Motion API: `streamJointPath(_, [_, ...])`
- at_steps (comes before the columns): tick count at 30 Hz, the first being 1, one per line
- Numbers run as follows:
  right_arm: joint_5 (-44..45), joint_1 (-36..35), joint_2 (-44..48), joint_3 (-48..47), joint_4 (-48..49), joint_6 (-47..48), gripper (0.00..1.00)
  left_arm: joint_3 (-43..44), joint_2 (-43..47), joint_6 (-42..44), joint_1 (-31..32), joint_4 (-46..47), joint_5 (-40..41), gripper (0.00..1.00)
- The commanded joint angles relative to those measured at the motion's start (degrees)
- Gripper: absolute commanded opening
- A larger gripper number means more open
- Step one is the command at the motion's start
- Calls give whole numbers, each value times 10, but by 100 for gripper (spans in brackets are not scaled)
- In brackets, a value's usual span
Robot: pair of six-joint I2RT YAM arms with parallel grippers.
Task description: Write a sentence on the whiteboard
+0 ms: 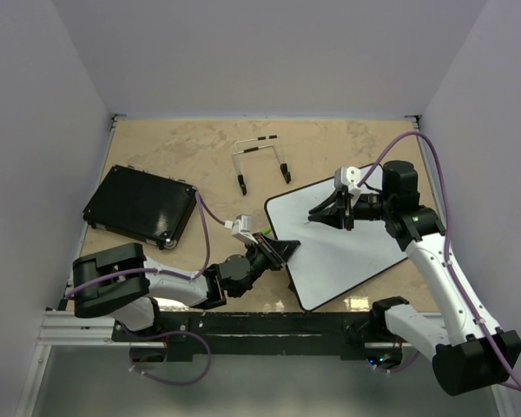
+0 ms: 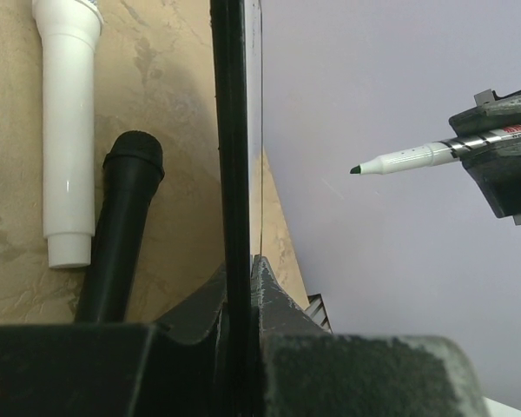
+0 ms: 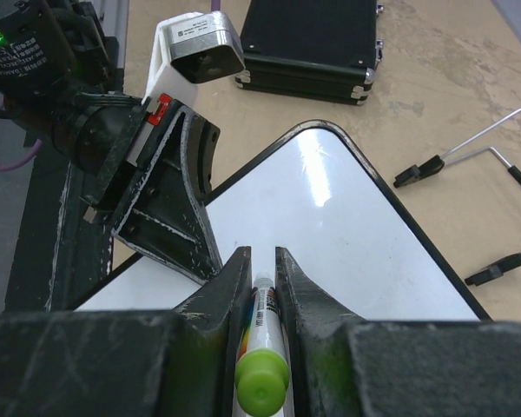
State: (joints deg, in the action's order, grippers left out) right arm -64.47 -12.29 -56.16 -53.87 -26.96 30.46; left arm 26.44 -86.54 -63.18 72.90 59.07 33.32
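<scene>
Well, the whiteboard (image 1: 352, 256) lies right of the middle of the table (image 1: 182, 152), turned at an angle so one corner points toward the arms. Its face is plain, glossy white, with the light glaring off it.

The left gripper (image 1: 280, 252) reaches in from the left and is clenched on the board's left edge, about halfway along. The black frame is pinched between its fingers, one above the board and one below. From that wrist the board shows edge-on as a dark strip running straight up out of the jaws.

The right gripper (image 3: 262, 259) hangs over the far part of the board, fingers closed tight on a marker (image 2: 408, 159). The marker has a white barrel, a green butt sticking out the back of the grip, and a dark green tip. The tip points at the board's face but stops short of it, and the left wrist view shows a clear gap between tip and surface.

Off to the far left sits a black case (image 1: 141, 206), well apart from the board. A wire bracket (image 1: 259, 149) with black ends lies near the far middle, just beyond the board's far-left corner. Past the clamped edge, the left wrist also sees a white tube (image 2: 68, 130) and a black round-headed stick (image 2: 122, 226) lying just beside each other on the tan tabletop.
</scene>
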Motion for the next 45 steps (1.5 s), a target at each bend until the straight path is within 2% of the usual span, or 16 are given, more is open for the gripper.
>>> streamJointPath(1, [-22, 4, 6, 6, 11, 5, 0, 15, 16, 64, 5, -1, 2, 0])
streamJointPath(45, [-23, 4, 4, 11, 10, 11, 0, 8, 7, 57, 6, -1, 1, 0])
